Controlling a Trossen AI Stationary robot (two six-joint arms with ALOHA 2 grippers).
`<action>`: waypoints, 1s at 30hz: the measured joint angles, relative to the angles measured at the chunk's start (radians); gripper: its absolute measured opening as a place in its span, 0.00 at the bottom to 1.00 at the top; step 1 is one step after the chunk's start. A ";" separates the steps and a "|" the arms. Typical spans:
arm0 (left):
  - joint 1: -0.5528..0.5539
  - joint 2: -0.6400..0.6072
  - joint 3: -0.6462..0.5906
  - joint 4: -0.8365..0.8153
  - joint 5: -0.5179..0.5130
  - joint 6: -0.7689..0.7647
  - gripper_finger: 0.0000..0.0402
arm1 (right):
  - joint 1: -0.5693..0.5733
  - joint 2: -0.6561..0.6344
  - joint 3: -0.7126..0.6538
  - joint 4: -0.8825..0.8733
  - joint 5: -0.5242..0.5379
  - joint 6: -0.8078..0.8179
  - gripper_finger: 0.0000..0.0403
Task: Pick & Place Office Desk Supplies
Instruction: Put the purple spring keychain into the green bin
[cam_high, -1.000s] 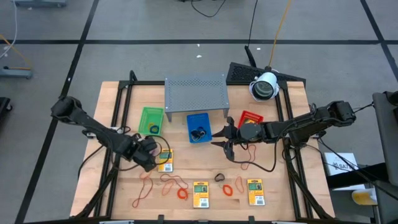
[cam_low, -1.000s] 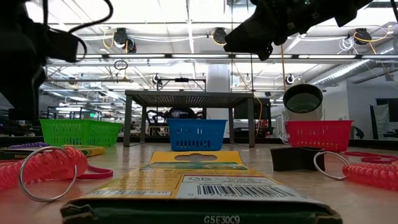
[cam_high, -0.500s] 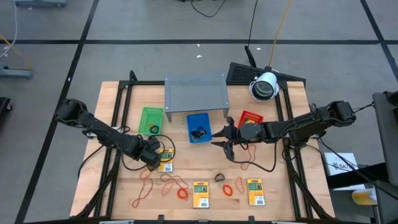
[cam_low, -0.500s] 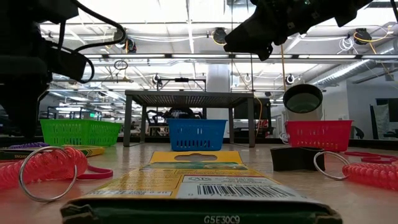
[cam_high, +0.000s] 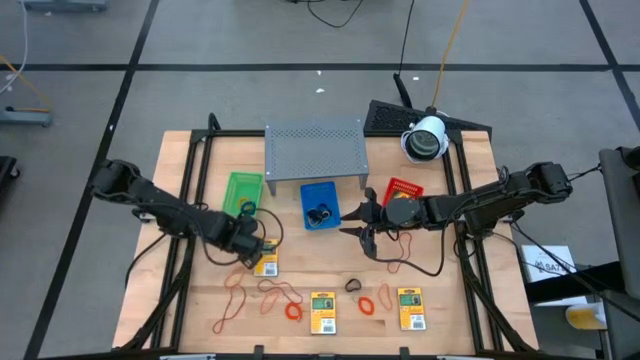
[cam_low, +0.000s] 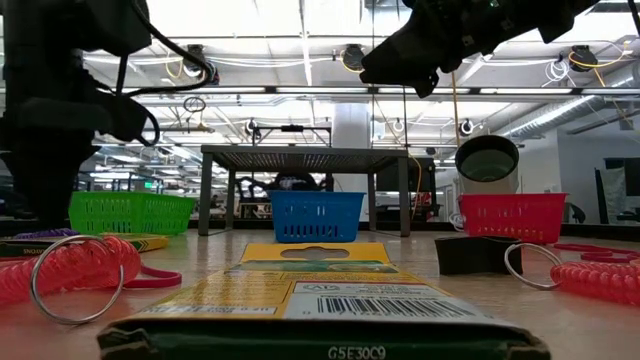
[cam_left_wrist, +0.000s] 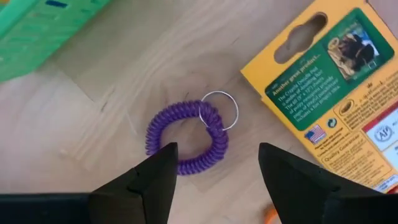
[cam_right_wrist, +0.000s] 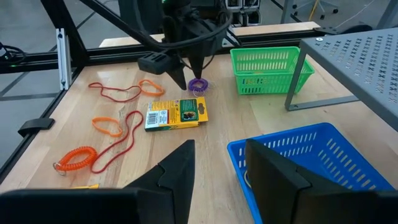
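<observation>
My left gripper (cam_high: 246, 240) hangs open, pointing down over a purple coil ring (cam_left_wrist: 186, 138) that lies flat on the wood beside a yellow packet (cam_left_wrist: 336, 118). Its fingers stand above the coil without touching it, as the right wrist view also shows, with the left gripper (cam_right_wrist: 193, 67) over the coil (cam_right_wrist: 198, 85). My right gripper (cam_high: 360, 226) waits open near the blue tray (cam_high: 320, 206). Two more yellow packets (cam_high: 322, 312) (cam_high: 411, 307), orange-red rubber bands (cam_high: 236, 296), orange coils (cam_high: 367, 304) and a dark clip (cam_high: 353, 286) lie along the near edge.
The green tray (cam_high: 243, 192) sits just beyond the left gripper, the red tray (cam_high: 402, 189) beyond the right one. The grey perforated shelf (cam_high: 315, 150) stands at the far side over the blue tray's back. Dark items lie in the blue tray. A white cylinder (cam_high: 425, 138) sits at far right.
My left arm has shifted a little toward the table's right and far edge, toward the green tray. The right arm has kept still.
</observation>
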 joint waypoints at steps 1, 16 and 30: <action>0.004 0.000 0.000 0.000 0.007 -0.002 0.58 | 0.000 0.000 0.000 0.000 0.000 0.002 0.32; 0.025 0.000 0.000 0.136 0.095 0.051 0.58 | 0.000 0.000 0.000 0.000 0.000 0.071 0.32; 0.025 0.000 0.000 0.037 0.066 -0.009 0.58 | 0.000 0.000 0.000 0.000 0.000 0.071 0.32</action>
